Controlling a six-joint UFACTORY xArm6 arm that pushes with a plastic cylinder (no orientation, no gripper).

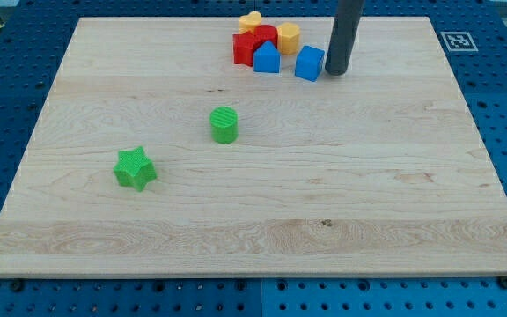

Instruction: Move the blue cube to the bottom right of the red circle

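The blue cube (309,62) sits near the view's top, right of centre. My tip (336,71) stands right beside its right side, touching or nearly touching it. To the cube's left is a tight cluster: a blue house-shaped block (267,58), a red block (244,48) at the cluster's left, another red block (265,36) behind the blue one, a yellow block (288,37) and a yellow-orange block (251,21) at the top. I cannot tell which red block is the circle.
A green cylinder (224,124) stands near the board's middle-left. A green star (135,168) lies further to the lower left. The wooden board (253,246) rests on a blue perforated table; a fiducial marker (459,40) is at the top right.
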